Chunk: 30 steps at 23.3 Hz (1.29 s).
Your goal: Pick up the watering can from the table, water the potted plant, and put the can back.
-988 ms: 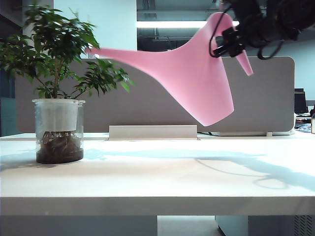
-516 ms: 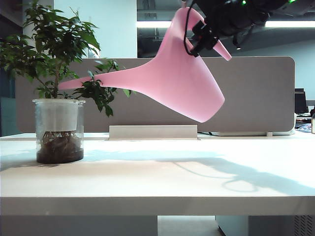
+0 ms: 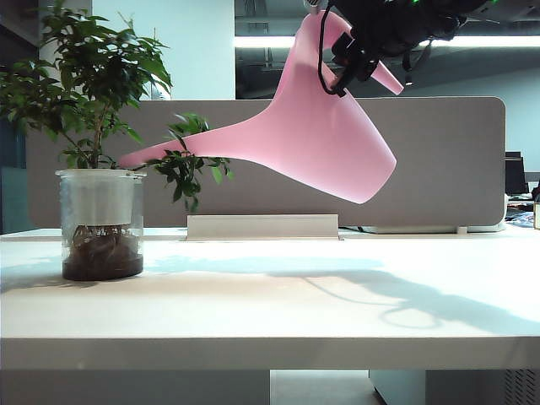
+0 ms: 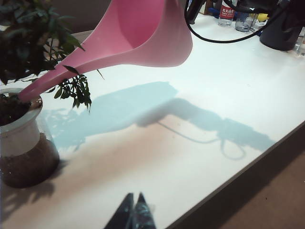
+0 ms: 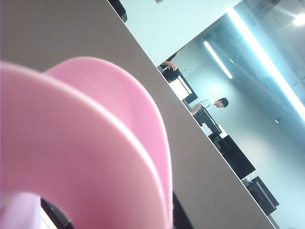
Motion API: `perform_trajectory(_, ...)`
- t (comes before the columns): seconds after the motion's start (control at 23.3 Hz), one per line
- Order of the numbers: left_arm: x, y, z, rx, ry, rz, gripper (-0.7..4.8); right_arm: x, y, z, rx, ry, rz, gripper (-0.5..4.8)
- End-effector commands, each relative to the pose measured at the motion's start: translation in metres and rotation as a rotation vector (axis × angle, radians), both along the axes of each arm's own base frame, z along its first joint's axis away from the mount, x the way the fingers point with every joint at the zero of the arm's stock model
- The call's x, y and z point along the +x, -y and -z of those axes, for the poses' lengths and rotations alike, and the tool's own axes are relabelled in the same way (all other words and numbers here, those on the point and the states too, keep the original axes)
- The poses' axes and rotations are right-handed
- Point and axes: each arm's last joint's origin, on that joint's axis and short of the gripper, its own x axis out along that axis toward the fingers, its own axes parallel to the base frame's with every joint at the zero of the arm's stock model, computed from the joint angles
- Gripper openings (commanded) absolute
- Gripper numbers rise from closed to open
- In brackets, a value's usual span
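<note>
- The right gripper (image 3: 353,61), black and cable-draped, is up at the top of the exterior view, clamped on the arched handle of the large smooth pink plastic watering can (image 3: 325,148).
- That can hangs high in the air, well clear of the wide white table (image 3: 270,295), tipped so its long slender spout slants down to the left.
- The spout tip sits among the lower leaves of the small bushy potted plant (image 3: 97,126), just above the rim of its clear cylindrical glass pot, which stands on the left of the table.
- In the left wrist view the pink spout tip (image 4: 28,90) reaches right over the pot's rim, with dark soil showing below.
- The can throws a broad bluish shadow (image 4: 143,107) across the tabletop.
- In the right wrist view the pink handle (image 5: 86,143) fills the near field.
- The left gripper (image 4: 135,214) is held well up above table height, dark fingertips pressed together, holding nothing, well apart from the plant.
- A grey partition panel (image 3: 439,160) stands behind the table.
</note>
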Motion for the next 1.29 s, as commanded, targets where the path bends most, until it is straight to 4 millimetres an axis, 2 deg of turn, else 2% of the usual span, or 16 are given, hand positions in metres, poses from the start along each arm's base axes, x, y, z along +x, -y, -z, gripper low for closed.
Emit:
perform_trajectory(0.04, 0.0, 0.0, -0.001, -0.006, 0.005, 0.002, 0.03, -0.004, 0.001, -0.023, 0.05, 0.108, 0.0, -0.06)
perform_trajectory(0.69, 0.0, 0.0, -0.001, -0.006, 0.005, 0.002, 0.03, -0.003, -0.002, -0.018, 0.054, 0.041, 0.021, -0.06)
perform_trajectory(0.77, 0.0, 0.0, -0.001, -0.006, 0.005, 0.001, 0.03, -0.003, -0.001, -0.017, 0.125, 0.018, 0.011, -0.06)
perform_trajectory(0.99, 0.0, 0.0, -0.001, -0.006, 0.005, 0.002, 0.03, -0.002, -0.001, -0.016, 0.173, -0.015, 0.022, -0.06)
perform_trajectory(1.29, 0.0, 0.0, -0.001, -0.006, 0.005, 0.001, 0.03, -0.003, 0.003, 0.002, 0.435, -0.14, 0.087, -0.06)
